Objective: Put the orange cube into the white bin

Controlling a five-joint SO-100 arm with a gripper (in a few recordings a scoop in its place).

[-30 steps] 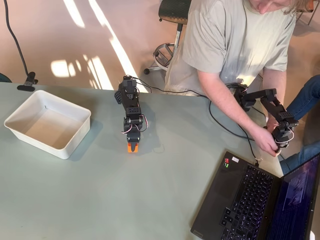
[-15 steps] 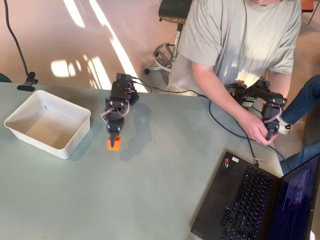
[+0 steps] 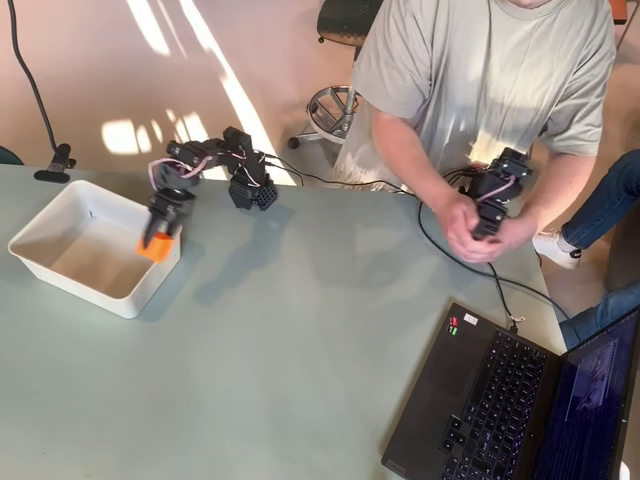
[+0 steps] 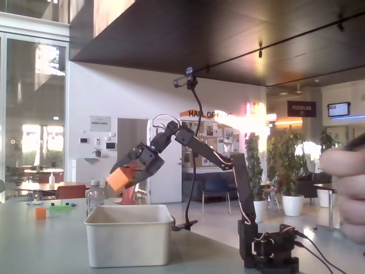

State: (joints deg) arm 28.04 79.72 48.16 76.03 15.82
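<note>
Cube [image 3: 154,248] in orange sits clamped between the gripper [image 3: 157,240] fingers, held in the air above the bin [image 3: 60,214], over its right wall as the overhead view shows it. The fixed view puts the cube [image 4: 118,178] clearly above the bin's rim [image 4: 128,208], not touching it. No long axis can be made out on the cube; it hangs tilted, one corner lowest in the fixed view. The gripper [image 4: 126,174] slopes downward toward the bin, at the end of a black arm [image 4: 217,160] that stretches out from its base [image 4: 268,254].

The bin is white, shallow and rectangular, standing slightly askew on a pale grey-green table [image 3: 280,380]. A laptop [image 3: 520,400] lies open at the table's lower right corner in the overhead view. A person in a light shirt [image 3: 480,70] sits behind the table. The floor [image 3: 120,80] beyond is tan with bright sun streaks. The fixed view shows a large hall with glass walls, potted plants [image 4: 285,165] and lit signs.
</note>
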